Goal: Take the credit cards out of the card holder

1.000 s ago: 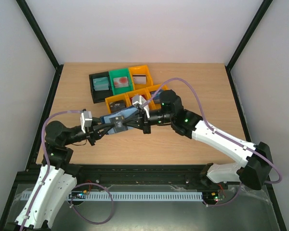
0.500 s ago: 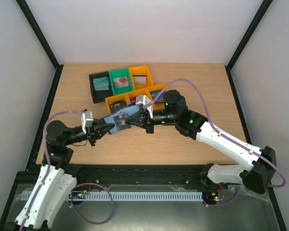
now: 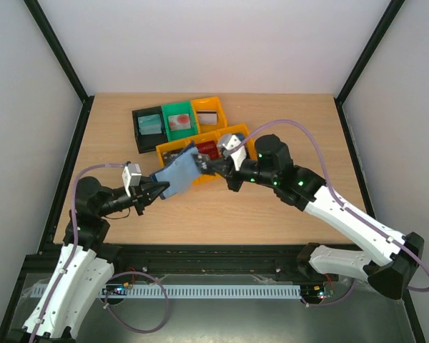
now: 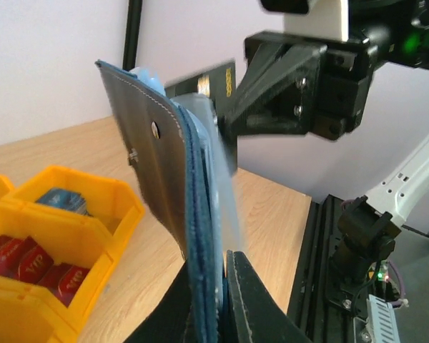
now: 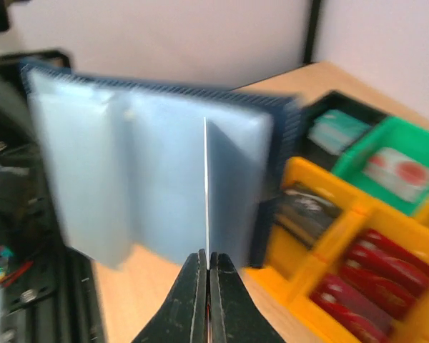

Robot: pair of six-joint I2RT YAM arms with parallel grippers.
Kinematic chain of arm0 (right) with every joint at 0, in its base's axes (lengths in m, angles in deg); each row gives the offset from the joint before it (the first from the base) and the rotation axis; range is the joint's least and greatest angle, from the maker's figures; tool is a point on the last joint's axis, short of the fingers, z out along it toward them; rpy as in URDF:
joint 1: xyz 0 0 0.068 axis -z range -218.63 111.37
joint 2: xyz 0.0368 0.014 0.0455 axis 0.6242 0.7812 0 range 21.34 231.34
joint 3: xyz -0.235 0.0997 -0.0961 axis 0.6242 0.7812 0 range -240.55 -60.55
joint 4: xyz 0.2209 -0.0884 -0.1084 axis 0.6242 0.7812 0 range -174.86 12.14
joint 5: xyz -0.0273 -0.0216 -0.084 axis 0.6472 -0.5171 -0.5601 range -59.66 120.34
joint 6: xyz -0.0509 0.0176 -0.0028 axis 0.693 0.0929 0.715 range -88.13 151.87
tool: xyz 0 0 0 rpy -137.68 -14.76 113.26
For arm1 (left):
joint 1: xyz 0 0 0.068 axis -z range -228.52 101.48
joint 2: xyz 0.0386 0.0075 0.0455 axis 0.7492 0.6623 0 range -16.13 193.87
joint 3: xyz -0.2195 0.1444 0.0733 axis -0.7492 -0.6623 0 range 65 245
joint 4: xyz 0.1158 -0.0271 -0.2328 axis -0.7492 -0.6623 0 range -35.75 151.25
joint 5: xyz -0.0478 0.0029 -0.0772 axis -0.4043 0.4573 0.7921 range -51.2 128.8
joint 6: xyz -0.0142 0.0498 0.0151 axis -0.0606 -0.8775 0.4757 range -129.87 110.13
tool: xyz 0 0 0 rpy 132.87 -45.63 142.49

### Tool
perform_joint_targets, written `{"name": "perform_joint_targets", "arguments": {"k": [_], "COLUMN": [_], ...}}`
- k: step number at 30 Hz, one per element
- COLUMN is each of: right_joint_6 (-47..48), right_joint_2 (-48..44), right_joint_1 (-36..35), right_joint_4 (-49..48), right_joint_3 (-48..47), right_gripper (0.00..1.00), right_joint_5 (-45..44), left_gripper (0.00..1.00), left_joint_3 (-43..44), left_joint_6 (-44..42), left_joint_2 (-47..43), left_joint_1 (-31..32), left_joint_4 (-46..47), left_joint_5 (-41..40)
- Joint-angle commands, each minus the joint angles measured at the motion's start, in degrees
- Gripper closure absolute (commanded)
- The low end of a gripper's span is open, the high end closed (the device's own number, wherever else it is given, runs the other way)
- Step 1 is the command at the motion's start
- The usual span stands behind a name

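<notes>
Table (image 3: pixel 286 136): wooden, carrying 1 black bin (image 3: pixel 138 133), 1 green bin (image 3: pixel 177 107) and orange bins (image 3: pixel 237 131) at its far side, with cards lying in several compartments.

Card holder (image 3: pixel 175 174): off the table and open, held up between the 2 grippers in front of the orange bins. Its navy outside faces the left wrist camera and its grey-blue slots face the right.

Left gripper (image 3: pixel 156 190): jaws narrow, clamped on 1 edge of the holder.

Right gripper (image 3: pixel 202 166): jaws nearly together, pinching 1 thin credit card (image 5: pixel 206 193), seen edge-on against the holder's inner face. Whether the card is clear of its slot cannot be determined.
</notes>
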Motion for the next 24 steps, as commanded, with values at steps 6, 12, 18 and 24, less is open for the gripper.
{"name": "perform_joint_targets", "arguments": {"k": [6,12,18,24], "right_joint_6": [-2.4,-3.9,-3.4,-2.5], "right_joint_2": [-7.6,-7.6,-6.5,-4.2], "right_joint_1": [4.5,4.5,4.5,4.5], "right_joint_4": [3.9,3.0,2.8,3.1], "right_joint_3": [-1.9,-0.2,0.1,0.0], "right_gripper": [0.98,0.98,0.98,0.98], "right_joint_5": [-13.1,-8.9,-6.4,-4.3], "left_gripper": [0.98,0.97,0.97,0.91], "left_joint_3": [-9.4,-10.5,-10.9,-10.8], "left_joint_6": [18.8,21.4,22.1,21.4], "left_joint_2": [6.6,17.4,24.1,27.7], "left_joint_1": [5.1,10.6,13.4,14.6], "left_joint_4": [2.6,0.6,-1.9,-5.8], "left_joint_5": [-3.6,-8.5,-15.0,-24.4]}}
